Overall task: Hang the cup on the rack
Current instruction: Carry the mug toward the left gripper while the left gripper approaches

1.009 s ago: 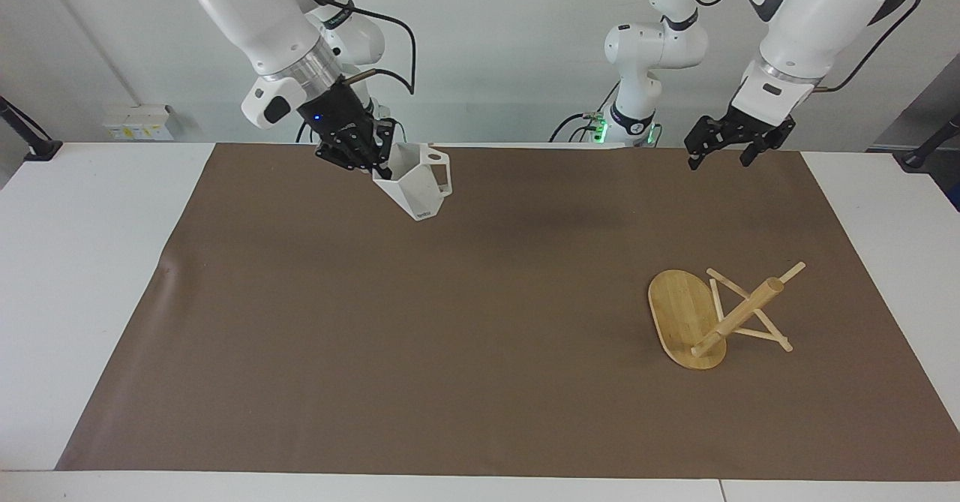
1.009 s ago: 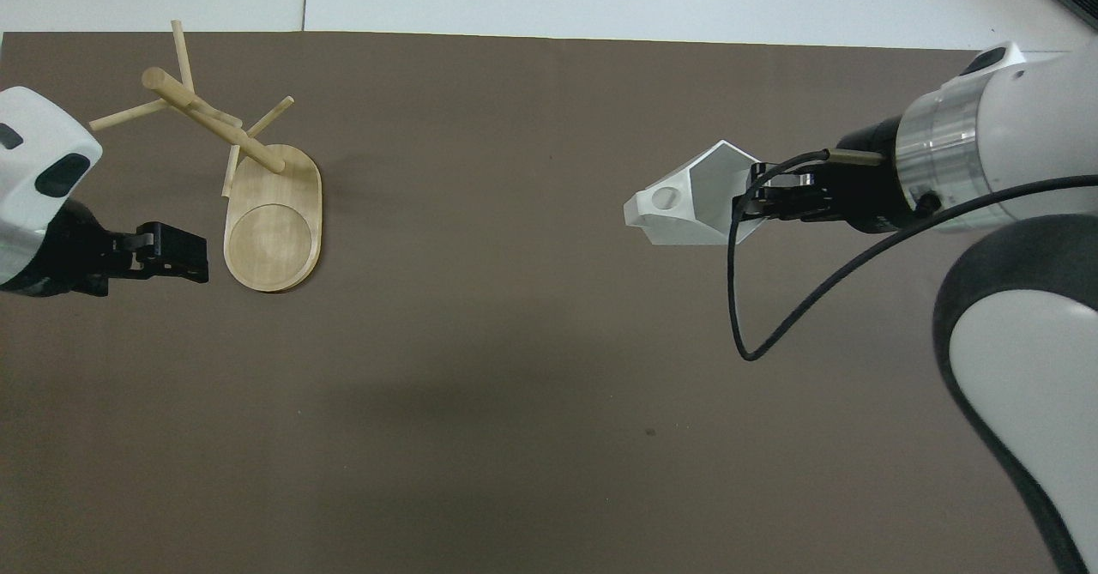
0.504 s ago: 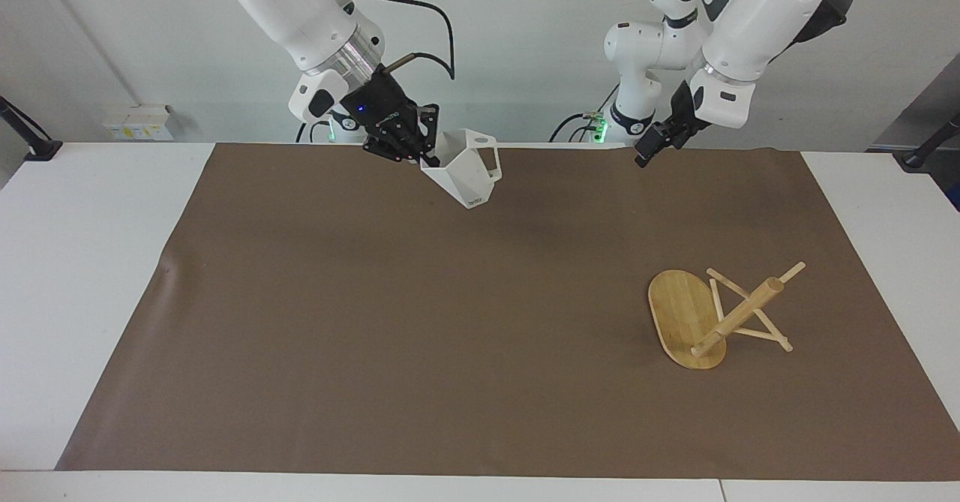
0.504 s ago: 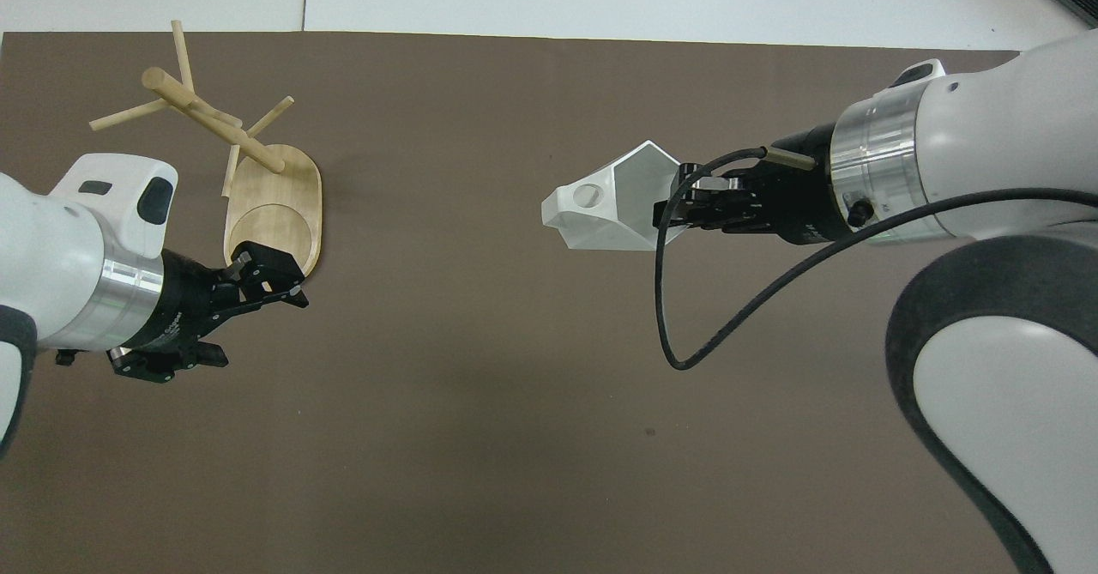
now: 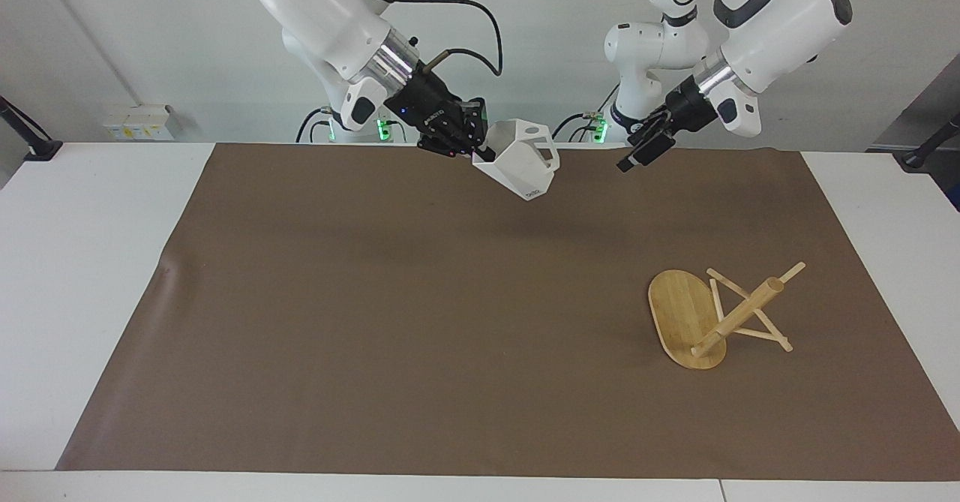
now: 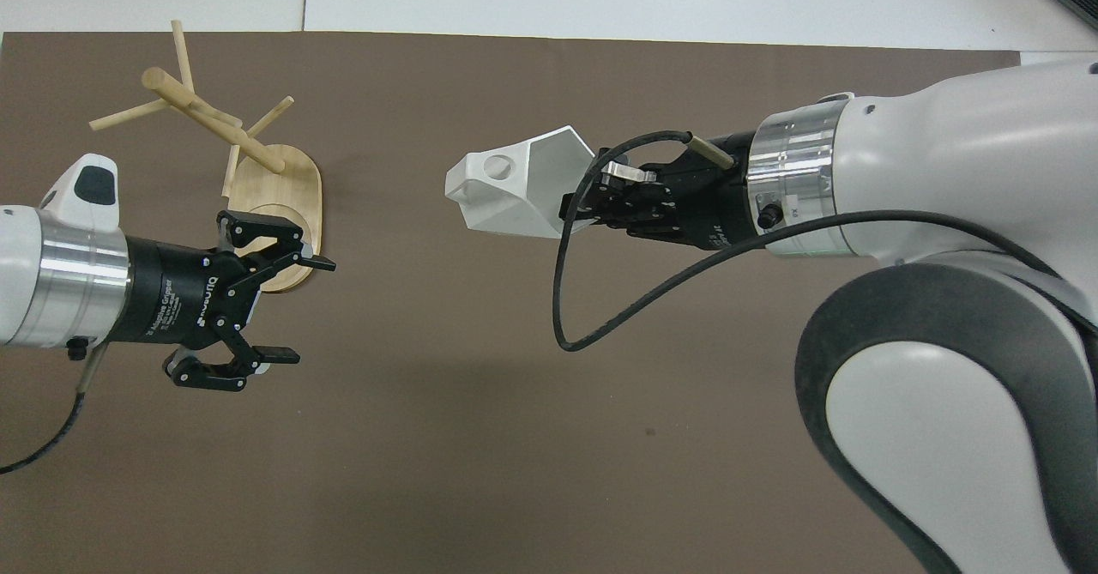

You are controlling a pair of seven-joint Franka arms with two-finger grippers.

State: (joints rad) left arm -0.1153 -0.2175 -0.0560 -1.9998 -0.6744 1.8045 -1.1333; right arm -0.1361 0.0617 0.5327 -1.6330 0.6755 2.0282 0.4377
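Holding: the right gripper (image 5: 480, 147) (image 6: 576, 207), black and ribbed with links, is clamped on the rim of the small white faceted cup with a hexagonal mouth (image 5: 520, 160) (image 6: 513, 183), which hangs tilted in the air at upper centre of the facing view
Cup shape: flat angular facets, matte white, a blocky handle with a round hole showing in the overhead view; a small dark mark near its base is too small to read
Cup place: in the air over the brown mat, toward its middle in the overhead view
Left gripper: the left gripper (image 5: 637, 151) (image 6: 292, 308) hangs in the air with its fingers spread wide and nothing between them, at centre left of the overhead view
Rack: the light bamboo mug rack with an oval flat base, thick round post and thin peg sticks (image 5: 712, 314) (image 6: 230, 158) stands upright, its base flat on the mat and the post rising from it, at lower right of the facing view, upper left of the overhead view
Rack texture: smooth pale grain, with a round recess in the top of the base
Mat: the dull brown paper sheet (image 5: 420, 322) (image 6: 480, 437) covers the white table (image 5: 82, 262); a slight wrinkle at its edge
Hidden: the left gripper covers the lower end of the rack's base in the overhead view; the right gripper's fingertips are lost against the cup's rim; both arms are cut off by the frame edges
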